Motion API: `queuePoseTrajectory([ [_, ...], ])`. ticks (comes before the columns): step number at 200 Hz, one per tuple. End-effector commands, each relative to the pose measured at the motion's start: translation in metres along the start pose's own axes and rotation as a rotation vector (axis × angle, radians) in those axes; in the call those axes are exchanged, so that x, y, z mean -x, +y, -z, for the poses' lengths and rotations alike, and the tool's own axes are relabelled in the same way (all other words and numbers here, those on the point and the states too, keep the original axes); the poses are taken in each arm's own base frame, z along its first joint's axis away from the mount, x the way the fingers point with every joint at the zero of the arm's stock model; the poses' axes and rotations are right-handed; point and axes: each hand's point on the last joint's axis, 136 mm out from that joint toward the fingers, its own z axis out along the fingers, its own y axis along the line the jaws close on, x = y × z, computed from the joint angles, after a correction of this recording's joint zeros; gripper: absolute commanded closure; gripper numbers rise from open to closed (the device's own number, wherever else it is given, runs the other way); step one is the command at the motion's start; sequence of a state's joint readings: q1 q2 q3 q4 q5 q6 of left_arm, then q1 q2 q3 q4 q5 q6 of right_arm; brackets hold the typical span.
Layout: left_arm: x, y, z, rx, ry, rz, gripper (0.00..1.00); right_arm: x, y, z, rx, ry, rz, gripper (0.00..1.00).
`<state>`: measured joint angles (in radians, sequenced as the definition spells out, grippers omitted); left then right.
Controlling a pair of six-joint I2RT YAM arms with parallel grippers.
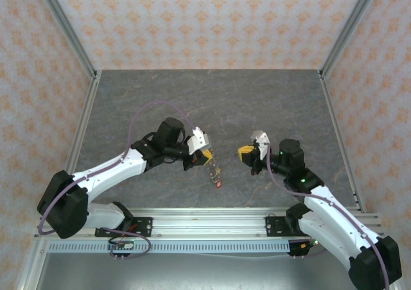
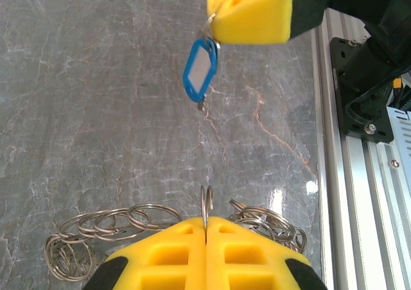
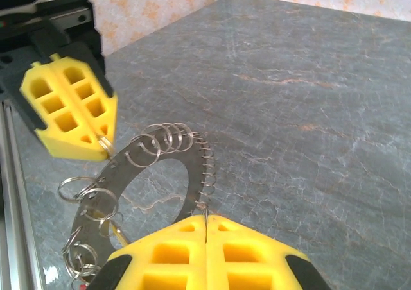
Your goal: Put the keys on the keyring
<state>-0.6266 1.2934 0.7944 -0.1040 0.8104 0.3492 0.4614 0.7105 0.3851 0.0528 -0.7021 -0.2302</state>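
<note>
At the near edge runs a ribbed aluminium rail (image 1: 205, 222), to which both arm bases are fixed. Just beyond it, the left gripper (image 2: 205, 224) has its yellow fingers, moulded with square hollow cells, pressed flat together on one thin wire loop of the keyring (image 3: 191, 186). The keyring is a flat, dull grey metal band with a large round hole. Its rim carries many small shiny split rings (image 2: 109, 222), so the edge looks jagged. It sits under the left gripper, over the near middle of the table (image 1: 212, 97), and a red key (image 1: 219, 183) shows at its low end. I cannot tell if this end touches the surface.

To the right, apart from the keyring, the right gripper (image 3: 206, 219) is also closed tight. From its tip hangs the blue key (image 2: 200, 68) – a rounded blue plastic frame with a pale centre.

Behind both grippers the table is dark grey, smooth and marbled with thin veins – a wide free area up to the metal corner posts and the patterned walls (image 1: 205, 20).
</note>
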Motion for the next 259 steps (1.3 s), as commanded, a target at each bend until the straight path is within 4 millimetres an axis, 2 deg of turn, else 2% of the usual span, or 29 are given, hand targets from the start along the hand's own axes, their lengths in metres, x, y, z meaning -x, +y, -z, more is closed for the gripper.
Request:
queuePoseTrajectory([
  [1,0.018,-0.003,0.007,0.012,-0.076,-0.036,1.00,0.014,0.008,-0.002,-0.014,-0.049,0.171,1.00],
  [51,0.019,-0.004,0.008,0.027,-0.075,-0.046,1.00,0.020,0.032,-0.009,0.094,-0.069,0.276,1.00],
  [98,0.018,-0.007,0.004,0.022,-0.068,-0.051,1.00,0.026,0.042,-0.012,0.145,-0.082,0.254,1.00],
  [259,0.018,-0.006,0.001,0.017,-0.056,-0.041,1.00,0.035,0.055,-0.034,0.210,-0.078,0.254,1.00],
])
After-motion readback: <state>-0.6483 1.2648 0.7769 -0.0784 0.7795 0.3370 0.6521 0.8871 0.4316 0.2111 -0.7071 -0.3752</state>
